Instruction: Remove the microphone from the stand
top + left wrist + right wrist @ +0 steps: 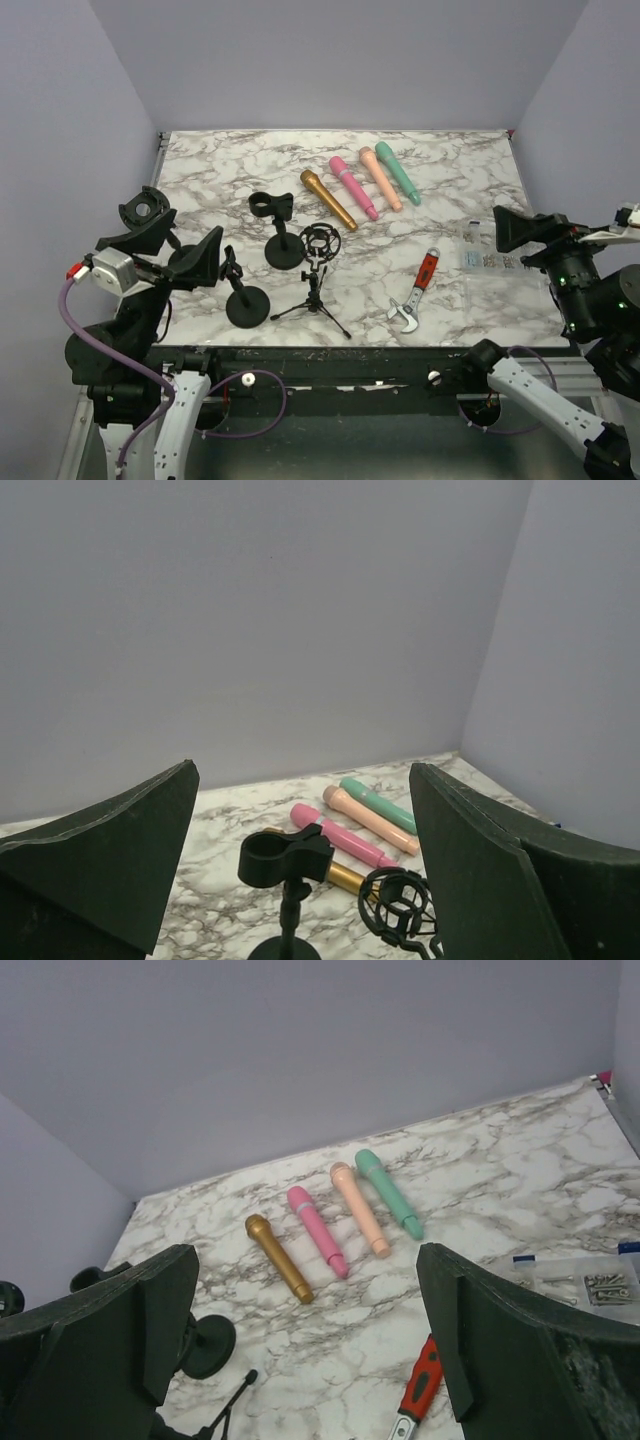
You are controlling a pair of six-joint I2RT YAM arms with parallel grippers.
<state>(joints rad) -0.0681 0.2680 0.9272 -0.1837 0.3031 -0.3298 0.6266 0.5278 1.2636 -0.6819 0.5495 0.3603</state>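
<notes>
No microphone sits in any stand. Four microphones lie in a row on the marble table: gold (328, 199), pink (354, 187), peach (381, 178) and green (398, 172). A round-base stand with an empty clip (272, 207) stands at centre left. A second round-base stand (245, 303) is in front of it. A tripod with an empty shock mount (320, 242) stands beside them. My left gripper (178, 235) is open and empty, left of the stands. My right gripper (530, 240) is open and empty at the table's right edge.
A red-handled wrench (418, 290) lies front right. A clear box of small hardware (486, 248) lies by the right edge, close to my right gripper. Purple walls close in the table on three sides.
</notes>
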